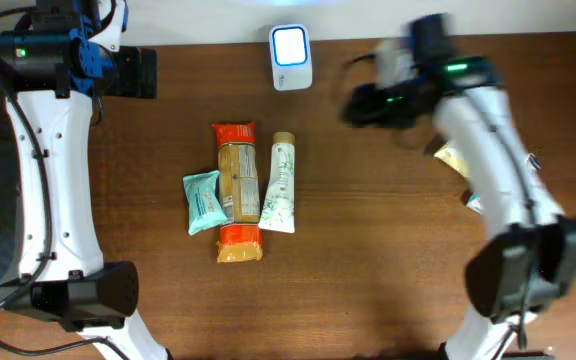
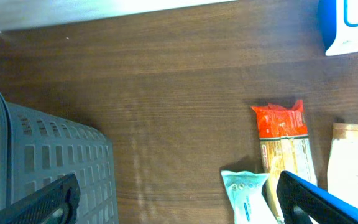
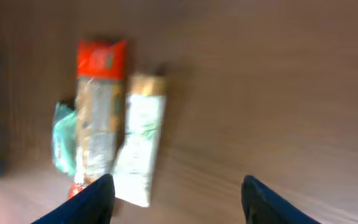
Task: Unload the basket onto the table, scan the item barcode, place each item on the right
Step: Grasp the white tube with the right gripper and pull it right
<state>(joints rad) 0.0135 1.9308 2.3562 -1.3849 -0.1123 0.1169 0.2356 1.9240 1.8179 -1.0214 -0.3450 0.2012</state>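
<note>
Dark right tool point(image 3: 178, 182), crinkly oblong packet point(image 3: 98, 118)

Overhead top-down; wrist views low, same packets point(image 1: 236, 190)

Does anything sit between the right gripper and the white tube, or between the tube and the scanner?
Nothing visible. Bare table separates the right gripper from the white tube, and the tube from the scanner.

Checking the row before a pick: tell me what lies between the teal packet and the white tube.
The long orange-ended packet lies between the teal packet and white tube, clearest in the overhead view.
</note>
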